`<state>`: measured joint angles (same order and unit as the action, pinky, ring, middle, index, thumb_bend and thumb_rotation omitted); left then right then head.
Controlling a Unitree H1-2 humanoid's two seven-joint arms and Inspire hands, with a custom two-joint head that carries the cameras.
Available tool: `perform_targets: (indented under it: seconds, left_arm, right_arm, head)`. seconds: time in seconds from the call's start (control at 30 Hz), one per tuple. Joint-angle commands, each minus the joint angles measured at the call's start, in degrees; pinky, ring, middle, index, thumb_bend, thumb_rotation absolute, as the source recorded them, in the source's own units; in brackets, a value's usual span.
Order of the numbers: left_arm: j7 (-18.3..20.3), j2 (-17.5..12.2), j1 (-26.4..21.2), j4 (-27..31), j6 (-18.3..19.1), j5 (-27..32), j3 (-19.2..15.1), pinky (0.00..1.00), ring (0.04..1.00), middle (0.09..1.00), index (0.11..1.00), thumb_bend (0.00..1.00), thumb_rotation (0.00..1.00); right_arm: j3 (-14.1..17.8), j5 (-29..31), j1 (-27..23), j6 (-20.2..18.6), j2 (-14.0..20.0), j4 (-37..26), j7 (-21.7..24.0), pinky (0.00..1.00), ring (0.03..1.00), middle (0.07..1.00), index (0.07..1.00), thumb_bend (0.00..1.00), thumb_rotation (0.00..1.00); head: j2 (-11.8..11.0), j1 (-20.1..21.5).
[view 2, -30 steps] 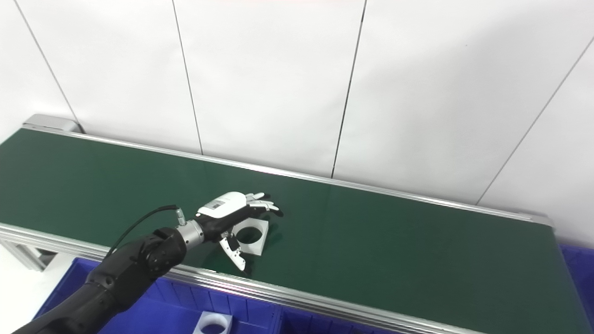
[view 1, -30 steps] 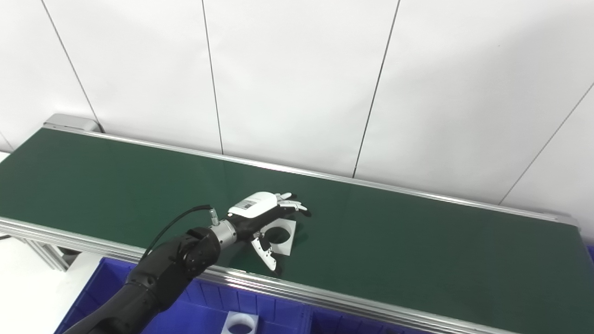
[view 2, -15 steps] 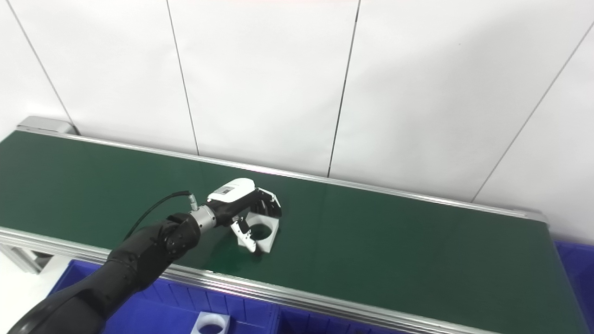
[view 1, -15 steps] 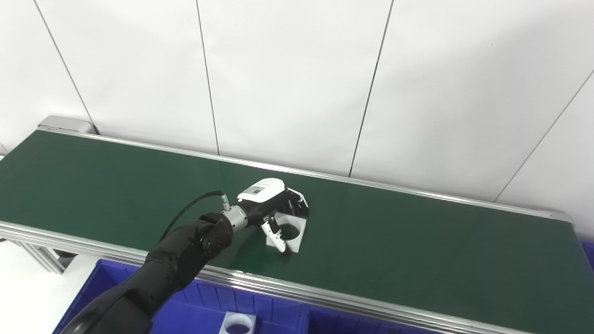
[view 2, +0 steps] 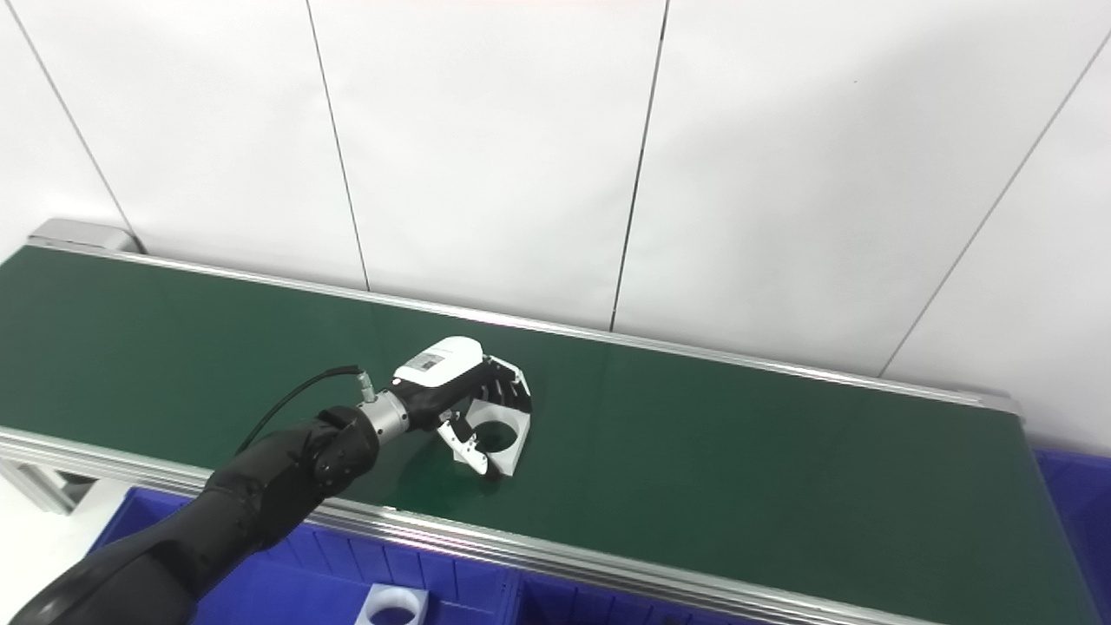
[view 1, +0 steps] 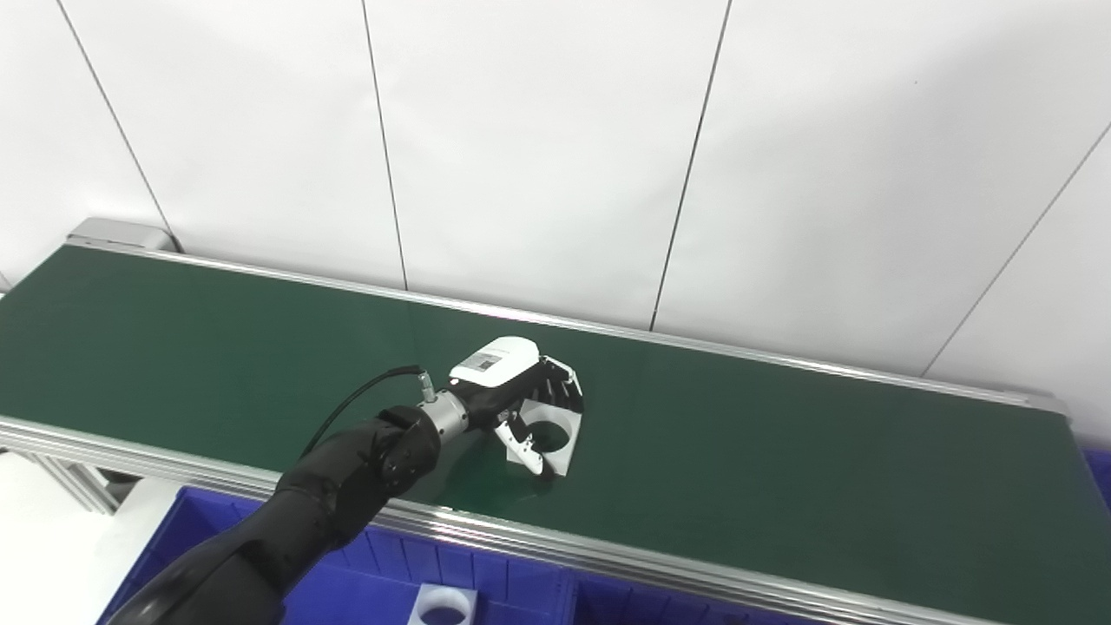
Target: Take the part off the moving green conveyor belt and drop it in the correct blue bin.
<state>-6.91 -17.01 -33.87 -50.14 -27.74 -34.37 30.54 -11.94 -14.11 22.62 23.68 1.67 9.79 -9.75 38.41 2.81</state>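
White part [view 1: 555, 431] with a round hole is lying mid-belt on the green conveyor [view 1: 781, 469] — left hand [view 1: 512, 391] is curling fingers and thumb around it. Blue bin [view 1: 364, 582], nearer than the conveyor, is holding a similar white piece [view 1: 444, 606].

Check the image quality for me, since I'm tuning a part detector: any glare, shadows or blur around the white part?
Left eye view: sharp; the belt shows a soft sheen and a faint reflection of the wall seam. The left robot hand partly covers the white part. Right eye view: equally sharp, dim shadow under the part, no hard glare; the blue bin is cut off at the bottom edge.
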Motion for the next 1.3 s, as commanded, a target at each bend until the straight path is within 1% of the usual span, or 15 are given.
perform_targets:
  seconds: [0.0, 0.03, 0.23, 0.3, 0.37, 0.47, 0.57, 0.67, 0.73, 0.83, 0.97, 1.0, 1.07, 1.13, 1.27]
  left_arm:
    - [-0.18, -2.61, 2.19, 0.87, 0.82, 2.10, -0.18, 0.40, 0.442, 0.483, 0.490, 0.48, 0.00]
    - [-0.13, -2.68, 2.61, 1.77, 0.82, 3.18, -0.43, 0.39, 0.441, 0.482, 0.495, 0.48, 0.00]
    - [5.35, -3.80, 6.68, 14.10, 0.83, 12.75, -4.56, 0.38, 0.449, 0.493, 0.492, 0.48, 0.00]
    - [7.54, -4.04, 8.03, 18.52, 0.83, 15.95, -6.49, 0.38, 0.453, 0.494, 0.495, 0.48, 0.00]
    - [10.95, -4.22, 9.44, 23.32, 1.33, 19.62, -8.86, 0.38, 0.458, 0.496, 0.494, 0.48, 0.00]
    - [15.83, -4.72, 11.78, 31.21, 4.13, 24.69, -11.89, 0.38, 0.462, 0.496, 0.486, 0.48, 0.00]
    - [19.66, -5.05, 13.76, 37.45, 6.15, 28.97, -14.14, 0.38, 0.467, 0.498, 0.476, 0.48, 0.00]
    - [24.26, -5.65, 17.02, 45.80, 12.11, 37.13, -16.67, 0.38, 0.454, 0.493, 0.492, 0.48, 0.00]
    - [25.85, -5.80, 19.21, 50.37, 15.83, 40.57, -18.08, 0.38, 0.455, 0.495, 0.491, 0.48, 0.00]
    - [27.33, -5.91, 22.17, 56.04, 20.43, 43.69, -19.80, 0.38, 0.459, 0.498, 0.494, 0.48, 0.00]
    - [28.74, -6.02, 26.49, 60.72, 23.35, 45.75, -21.84, 0.39, 0.460, 0.498, 0.493, 0.48, 0.00]
    - [28.85, -6.12, 27.52, 61.82, 24.59, 45.77, -22.22, 0.39, 0.459, 0.497, 0.494, 0.48, 0.00]
    - [29.20, -6.30, 29.54, 63.33, 26.56, 46.15, -22.98, 0.39, 0.460, 0.499, 0.494, 0.48, 0.00]
    - [29.72, -6.36, 31.71, 63.52, 26.38, 46.40, -23.64, 0.39, 0.459, 0.500, 0.496, 0.48, 0.00]
    - [29.58, -5.49, 36.08, 62.58, 24.09, 45.61, -24.80, 0.40, 0.453, 0.494, 0.497, 0.48, 0.00]
  right_arm:
    - [0.23, 0.20, 0.08, 2.96, -0.62, -1.22, -0.09, 0.65, 0.743, 0.823, 0.875, 0.64, 0.00]
    - [0.26, 0.23, 0.06, 2.98, -0.61, -1.25, -0.07, 0.65, 0.742, 0.823, 0.874, 0.64, 0.00]
    - [0.21, 0.05, -0.11, 2.81, -0.65, -1.47, 0.11, 0.66, 0.747, 0.826, 0.875, 0.64, 0.00]
    - [0.14, 0.09, -0.29, 2.96, -0.61, -1.26, 0.16, 0.66, 0.746, 0.824, 0.875, 0.63, 0.00]
    - [0.07, -0.03, -0.48, 3.01, -0.58, -1.05, 0.21, 0.65, 0.743, 0.821, 0.875, 0.63, 0.00]
    - [-0.12, 0.28, -0.61, 3.05, -0.55, -0.88, 0.31, 0.65, 0.741, 0.820, 0.874, 0.63, 0.00]
    - [-0.31, 0.59, -0.56, 3.09, -0.52, -0.91, 0.30, 0.65, 0.741, 0.819, 0.872, 0.64, 0.00]
    - [-0.41, 0.65, -0.38, 3.07, -0.42, -1.00, 0.46, 0.65, 0.740, 0.818, 0.872, 0.64, 0.00]
    - [-0.42, 0.77, -0.15, 2.99, -0.30, -1.29, 0.71, 0.65, 0.743, 0.822, 0.875, 0.64, 0.00]
    - [-0.41, 0.92, 0.10, 2.96, -0.03, -1.65, 1.03, 0.65, 0.744, 0.822, 0.876, 0.63, 0.00]
    - [-0.28, 0.78, 0.39, 2.89, 0.34, -2.23, 1.29, 0.65, 0.738, 0.819, 0.873, 0.63, 0.00]
    - [-0.25, 0.78, 0.52, 2.82, 0.44, -2.52, 1.41, 0.64, 0.734, 0.817, 0.872, 0.63, 0.00]
    - [-0.23, 1.00, 0.75, 2.41, 0.59, -3.12, 1.88, 0.64, 0.733, 0.817, 0.873, 0.63, 0.00]
    - [-0.16, 1.48, 1.06, 1.82, 0.74, -3.95, 2.49, 0.64, 0.738, 0.818, 0.876, 0.63, 0.00]
    - [0.10, 1.13, 1.57, 0.69, 1.01, -5.99, 3.25, 0.65, 0.736, 0.817, 0.875, 0.63, 0.00]
  head:
    - [-0.26, -0.25]
    - [-0.26, -0.25]
    - [-0.62, -0.52]
    - [-0.67, -0.64]
    - [-0.80, -0.76]
    - [-0.77, -0.92]
    - [-0.59, -0.95]
    - [-0.18, -1.11]
    - [0.06, -1.24]
    - [0.36, -1.50]
    - [1.16, -1.82]
    - [1.87, -1.93]
    - [2.58, -2.11]
    - [3.31, -2.27]
    - [4.78, -2.82]
